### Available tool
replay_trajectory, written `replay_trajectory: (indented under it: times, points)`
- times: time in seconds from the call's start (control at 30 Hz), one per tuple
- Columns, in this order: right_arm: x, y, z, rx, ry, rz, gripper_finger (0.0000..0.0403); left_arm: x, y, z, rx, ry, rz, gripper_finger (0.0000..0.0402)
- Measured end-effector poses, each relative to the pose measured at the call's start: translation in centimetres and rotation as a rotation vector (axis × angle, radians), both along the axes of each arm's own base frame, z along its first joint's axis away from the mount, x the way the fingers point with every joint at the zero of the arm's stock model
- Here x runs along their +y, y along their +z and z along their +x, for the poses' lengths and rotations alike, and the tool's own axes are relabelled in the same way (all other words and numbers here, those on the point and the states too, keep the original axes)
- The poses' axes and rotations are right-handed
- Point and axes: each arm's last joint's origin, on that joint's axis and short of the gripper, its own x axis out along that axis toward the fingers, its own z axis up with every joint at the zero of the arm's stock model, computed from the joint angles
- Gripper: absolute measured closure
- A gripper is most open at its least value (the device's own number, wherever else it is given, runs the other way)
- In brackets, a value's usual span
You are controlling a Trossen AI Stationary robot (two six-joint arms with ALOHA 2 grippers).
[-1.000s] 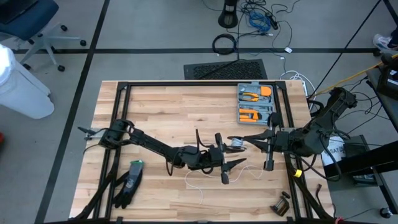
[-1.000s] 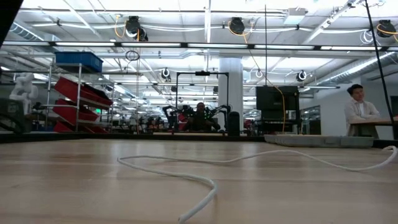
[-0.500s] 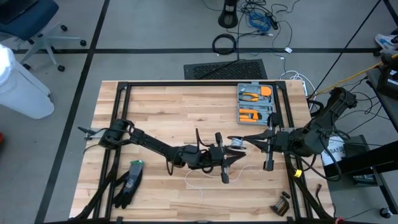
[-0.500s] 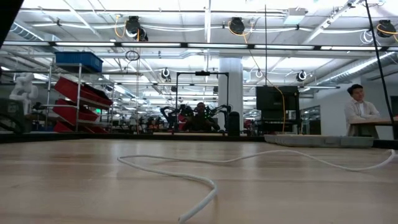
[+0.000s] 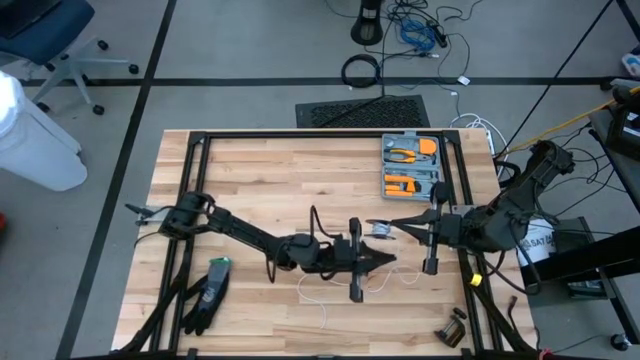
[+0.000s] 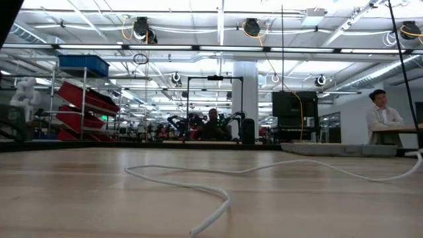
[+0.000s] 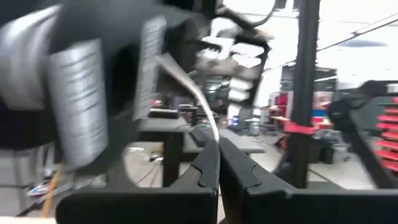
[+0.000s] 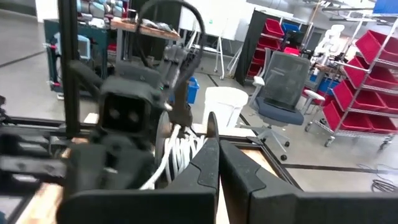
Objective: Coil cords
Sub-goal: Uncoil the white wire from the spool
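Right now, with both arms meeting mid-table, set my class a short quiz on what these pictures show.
1. True or false: the left gripper is shut on the white cord.
2. Where does the orange tool tray sit on the table? A: near the far edge, on the right arm's side. B: at the near edge, by the left arm's base. C: between the two grippers.
3. Fill in: the right gripper is shut on the wound ____ of cord.

Key: 1 true. 2 A. 3 bundle.
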Motion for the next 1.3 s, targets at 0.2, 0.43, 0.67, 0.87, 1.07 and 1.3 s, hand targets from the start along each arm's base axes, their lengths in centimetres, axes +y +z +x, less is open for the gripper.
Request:
replay_trajectory:
  times: [0.2,0.43,0.67,0.87,1.07,1.3]
  points:
    - [-0.8,-0.7,0.4,0.047,-0.049,0.01,0.0403,-1.2,2.3,-1.1,-0.042,-0.042,-0.009,0.04]
    - [-1.3,-1.3,0.6,0.086,-0.073,0.032,0.0403,-2.3,5.2,-3.2,0.005,-0.008,0.076,0.0401]
    - [-1.0,-1.1,0.3,0.077,-0.012,0.066,0.0403,-2.1,7.7,-6.5,0.29,0.258,0.207,0.0401]
    - [-0.3,-0.8,-0.1,0.058,0.088,0.132,0.0403,-2.1,8.5,-9.7,0.496,0.358,0.269,0.0401]
    - [0.4,-0.1,-0.3,0.006,0.181,0.169,0.0403,-2.5,6.6,-10.5,0.644,0.371,0.268,0.0401]
    - [0.4,0.7,-0.2,-0.06,0.172,0.162,0.0403,-2.6,3.6,-9.2,0.694,0.361,0.251,0.0401]
